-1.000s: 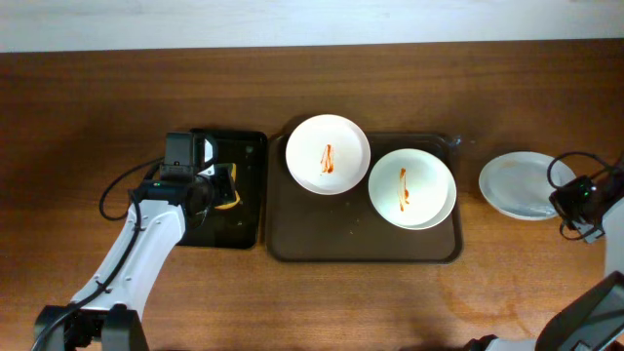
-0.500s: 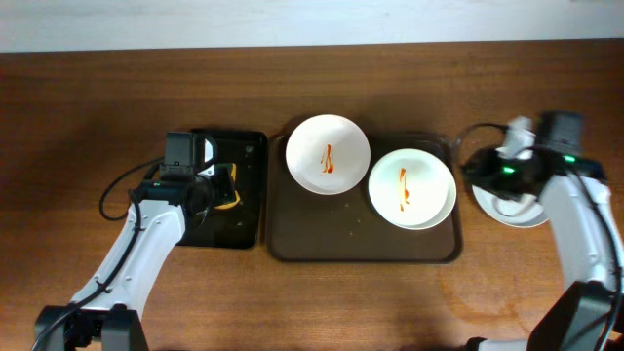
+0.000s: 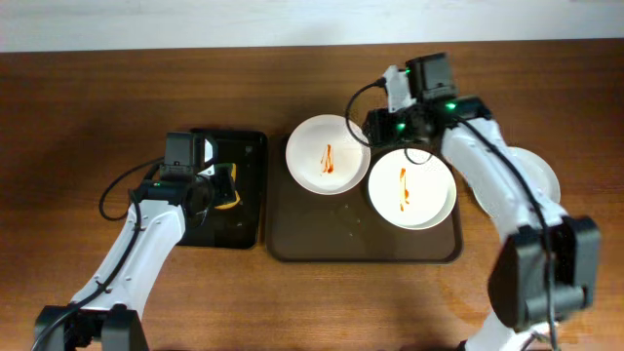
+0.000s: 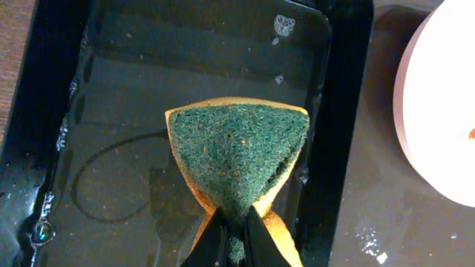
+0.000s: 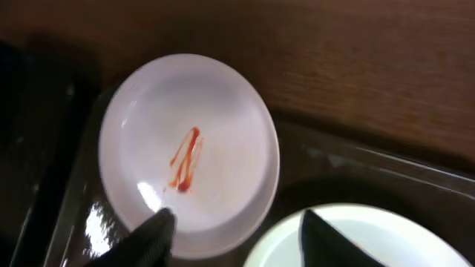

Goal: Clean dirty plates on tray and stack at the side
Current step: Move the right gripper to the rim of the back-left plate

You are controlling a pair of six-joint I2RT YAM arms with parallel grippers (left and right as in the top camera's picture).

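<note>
Two white plates with orange-red streaks lie on the dark-brown tray [image 3: 322, 229]: one at the back left [image 3: 328, 154] [image 5: 189, 148], one at the right [image 3: 411, 188] [image 5: 371, 237]. A third plate [image 3: 548, 180] rests on the table to the right, partly hidden by my right arm. My right gripper [image 3: 373, 135] [image 5: 237, 237] hangs open above the gap between the two streaked plates, holding nothing. My left gripper [image 3: 219, 185] [image 4: 236, 237] is shut on a green-and-yellow sponge [image 4: 237, 156] over the black tray [image 3: 244, 146].
The black tray [image 4: 111, 111] holds a film of water and stands directly left of the brown tray. The brown tray's middle is bare. Bare wooden table surrounds both trays, and a cable trails by my left arm.
My right arm has swung from the far right, beside the third plate, to the back of the brown tray, and its jaws have opened. The left arm and sponge have not moved.
</note>
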